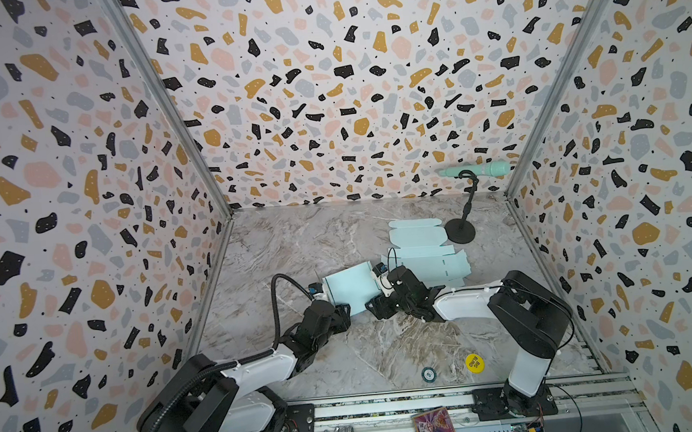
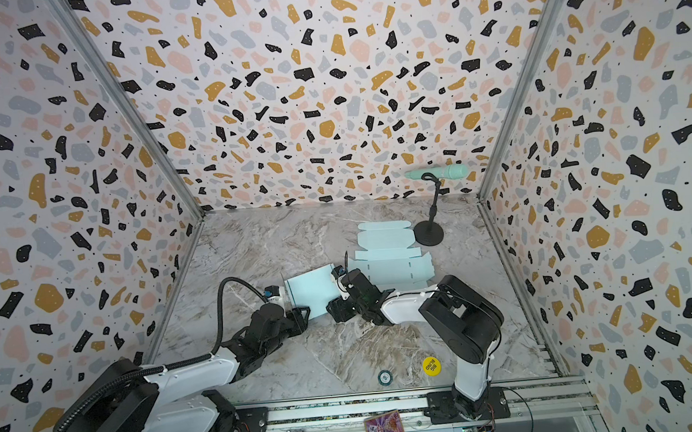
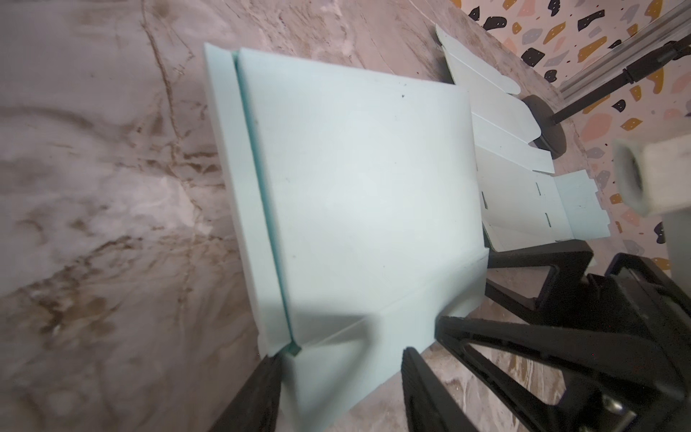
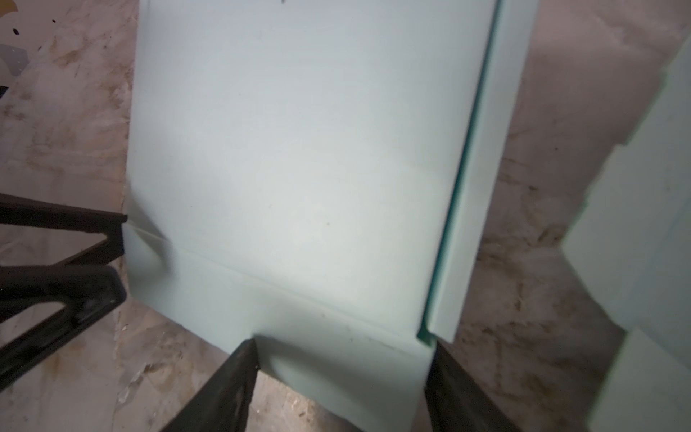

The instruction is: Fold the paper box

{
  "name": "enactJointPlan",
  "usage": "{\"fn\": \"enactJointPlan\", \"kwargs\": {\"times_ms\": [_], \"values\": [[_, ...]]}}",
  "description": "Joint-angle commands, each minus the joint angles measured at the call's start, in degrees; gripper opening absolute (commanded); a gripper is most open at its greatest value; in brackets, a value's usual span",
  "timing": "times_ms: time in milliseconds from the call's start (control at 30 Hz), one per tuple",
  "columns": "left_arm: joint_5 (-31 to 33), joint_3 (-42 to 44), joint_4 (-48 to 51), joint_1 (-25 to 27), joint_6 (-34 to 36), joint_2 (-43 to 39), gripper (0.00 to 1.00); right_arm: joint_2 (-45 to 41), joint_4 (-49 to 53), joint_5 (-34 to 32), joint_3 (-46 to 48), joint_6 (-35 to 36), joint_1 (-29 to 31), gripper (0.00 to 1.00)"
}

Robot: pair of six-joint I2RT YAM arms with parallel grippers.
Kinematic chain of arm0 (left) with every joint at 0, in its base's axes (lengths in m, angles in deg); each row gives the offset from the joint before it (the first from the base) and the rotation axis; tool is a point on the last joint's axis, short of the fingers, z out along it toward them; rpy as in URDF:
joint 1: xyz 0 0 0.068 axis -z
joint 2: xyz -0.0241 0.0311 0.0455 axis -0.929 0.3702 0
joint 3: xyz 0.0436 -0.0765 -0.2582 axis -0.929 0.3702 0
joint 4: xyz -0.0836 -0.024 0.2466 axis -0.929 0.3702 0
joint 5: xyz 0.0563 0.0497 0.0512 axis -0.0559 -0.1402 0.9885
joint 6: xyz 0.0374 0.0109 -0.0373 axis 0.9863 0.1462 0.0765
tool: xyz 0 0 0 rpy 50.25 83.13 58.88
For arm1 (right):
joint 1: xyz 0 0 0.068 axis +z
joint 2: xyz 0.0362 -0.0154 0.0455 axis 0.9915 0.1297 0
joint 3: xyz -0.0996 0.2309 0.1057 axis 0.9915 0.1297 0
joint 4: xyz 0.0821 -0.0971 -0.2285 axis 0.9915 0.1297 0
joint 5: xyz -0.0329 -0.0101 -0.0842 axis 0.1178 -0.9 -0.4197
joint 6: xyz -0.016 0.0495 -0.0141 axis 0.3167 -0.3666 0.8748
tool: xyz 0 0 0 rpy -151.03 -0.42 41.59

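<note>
Two grippers meet at the same side of the paper box [image 1: 349, 289], the side facing the table's [image 1: 296, 237] near edge. The box lies about midway across the table, slightly skewed, with its broad panel flat on the surface. It reaches away from both sets of fingers toward the far edge.

A narrow flap borders the panel on the grippers' side. Its crease runs crosswise, from one gripper toward the other. The left gripper [image 3: 340, 355] has its jaws spread along that flap, one finger at the flap's corner and the other at its outer edge. The right gripper [image 4: 344, 344] is likewise spread, with a stretch of flap lying between its fingers. Neither appears to pinch the paper.

A side strip [image 3: 243, 187] of the box is already turned over.

Neither arm is nearer, since both touch the box. As I judge it, the coming move turns on the crease lying just beyond the fingertips. Raising the flap would swing it up and away from the arms about that crosswise line.

Spare flat blanks [image 1: 422, 253] lie close by, toward the far right corner beside a microphone stand [image 1: 460, 232].
</note>
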Motion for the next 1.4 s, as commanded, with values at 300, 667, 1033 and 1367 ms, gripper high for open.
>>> {"fn": "enactJointPlan", "kwargs": {"times_ms": [300, 667, 1033, 1367], "values": [[-1.7, -1.0, 1.4, -2.9, 3.3, -1.8, 0.58, -4.2, -0.6, 1.7, -1.7, -0.4, -0.1, 0.74], [-3.2, -2.1, 3.0, -5.5, 4.9, -3.2, 0.59, -5.0, -0.5, 2.4, -2.4, -0.7, -1.1, 0.81], [-5.2, -4.0, 2.9, -5.9, 5.8, 0.5, 0.68, -2.2, 0.3, 4.1, -4.2, -1.5, -1.9, 0.81], [-5.7, -0.7, -0.6, -5.9, 1.5, -0.2, 0.67, -2.5, 0.6, 3.2, -3.5, -2.1, -2.0, 0.81]]}}
